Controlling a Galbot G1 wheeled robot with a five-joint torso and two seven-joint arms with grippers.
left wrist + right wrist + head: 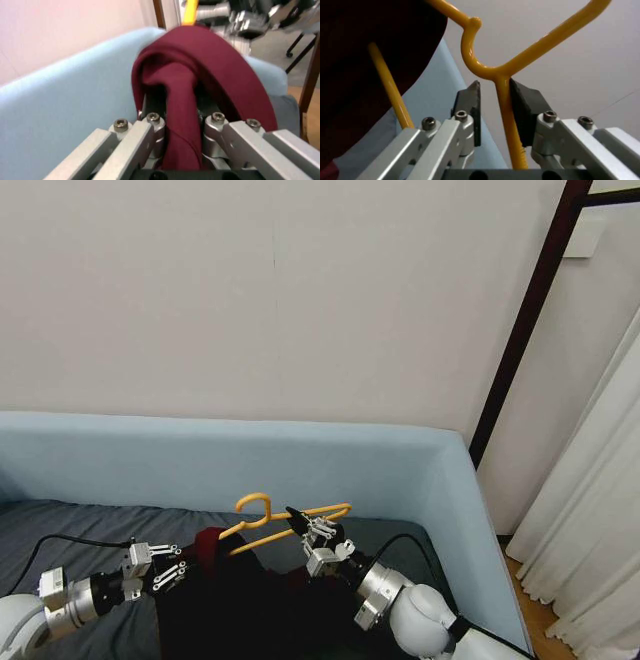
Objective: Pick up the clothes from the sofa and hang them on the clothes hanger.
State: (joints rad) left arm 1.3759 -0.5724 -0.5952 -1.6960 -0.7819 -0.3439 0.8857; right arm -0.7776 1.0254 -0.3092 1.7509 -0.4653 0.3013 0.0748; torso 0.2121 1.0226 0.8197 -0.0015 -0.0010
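- In the head view the right gripper (312, 532) is opening around the yellow hanger (290, 525) over the dark seat of the blue sofa (440, 480).
- The right wrist view is adding the detail: two black pads (470, 108) are standing apart on either side of a thin yellow bar of the hanger, just beside the bend where its wires meet.
- The dark red garment (205, 548) is draping over the hanger's left end and trailing down toward the seat.
- The left gripper (172, 565) is reaching in at the garment's edge; its hold is unclear from the head view.
- The left wrist view is showing it plainly: the fingers (150, 129) are pinching a fold of red cloth, with the hanger poking out above.
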